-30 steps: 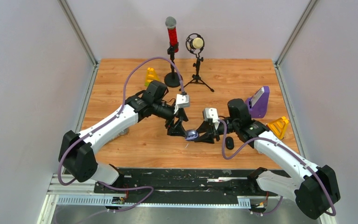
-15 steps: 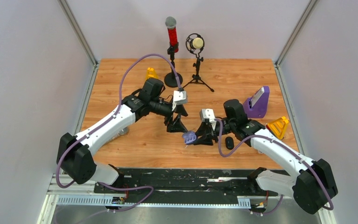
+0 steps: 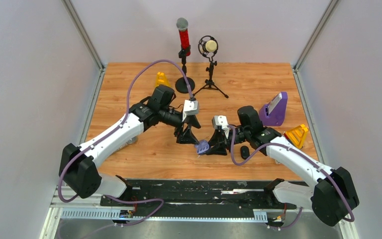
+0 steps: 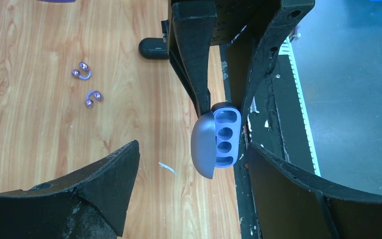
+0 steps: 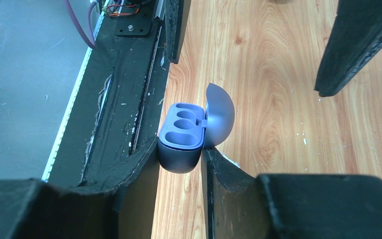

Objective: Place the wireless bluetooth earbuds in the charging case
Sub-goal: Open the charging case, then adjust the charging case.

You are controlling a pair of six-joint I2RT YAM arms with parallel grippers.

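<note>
The purple charging case [image 5: 189,134] hangs above the wood with its lid swung open and its wells empty, and my right gripper [image 5: 179,155] is shut on its base. From above, the case [image 3: 202,146] sits at the tip of the right gripper [image 3: 210,146]. My left gripper [image 3: 186,134] stands open just beyond it, holding nothing. In the left wrist view the case [image 4: 218,139] hangs ahead of the left gripper [image 4: 193,147], apart from both fingers. Two shiny purple earbuds [image 4: 82,73] [image 4: 93,97] lie loose on the table.
A black oblong case [image 3: 244,152] lies by the right arm. A purple stand [image 3: 275,109] and a yellow piece [image 3: 297,135] sit at the right, another yellow piece [image 3: 161,79] at the back left. Two microphones [image 3: 183,37] [image 3: 209,47] stand at the back.
My left gripper has drawn back from the charging case and slightly narrowed. The case's lid now stands open. The right gripper has barely moved with the case.
</note>
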